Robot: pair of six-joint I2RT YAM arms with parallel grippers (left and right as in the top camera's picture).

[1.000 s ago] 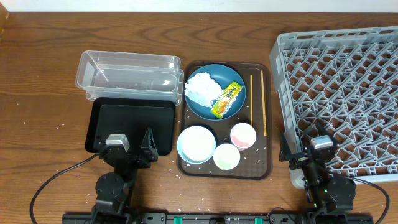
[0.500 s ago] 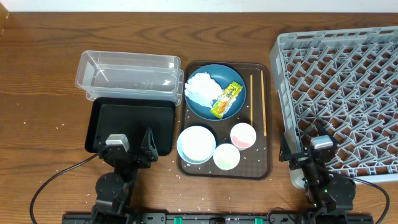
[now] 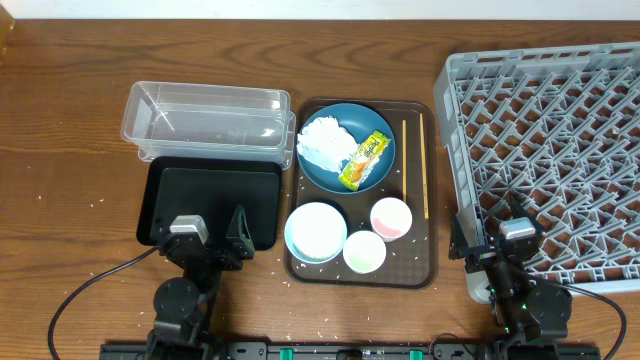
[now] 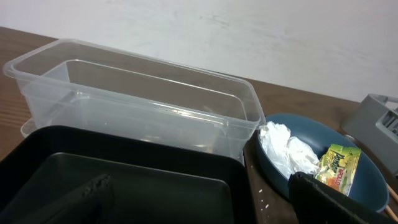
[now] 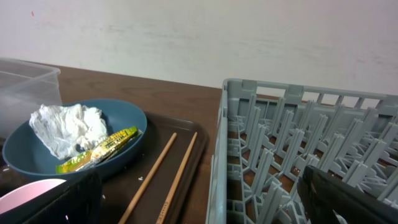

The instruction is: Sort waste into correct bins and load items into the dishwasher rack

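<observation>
tissue (image 3: 322, 140) is the likely trouble: crumpled, light, lying against the snack wrapper (image 3: 364, 161) on the blue plate (image 3: 318, 178), so a pinch aimed at one could drag both, & they prob belong in different bins. wrapper looks flat and slick, so it may slip out or shove the plate across the brown tray (image 3: 300, 262). rice grains (image 3: 318, 336) scattered on the surface look too small for a clean pinch, easy to leave behind.

looks: tissue is white, bunched in a soft heap on the plate's left half. wrapper is yellow-green, diagonal, touching it on the right. plate sits at the tray's far end, w/ white bowl (image 3: 316, 231), pink cup (image 3: 390, 218) & green cup (image 3: 365, 251) nearer and chopsticks (image 3: 424, 165) along the right edge. clear tub (image 3: 140, 125) and black tray (image 3: 215, 200) are just left, no waste in either. grey rack (image 3: 550, 110) on the right, nothing loaded.

left pincer (image 4: 199, 183) and right pincer (image 5: 199, 180) both have jaws apart, holding nothing, low at the near edge.
</observation>
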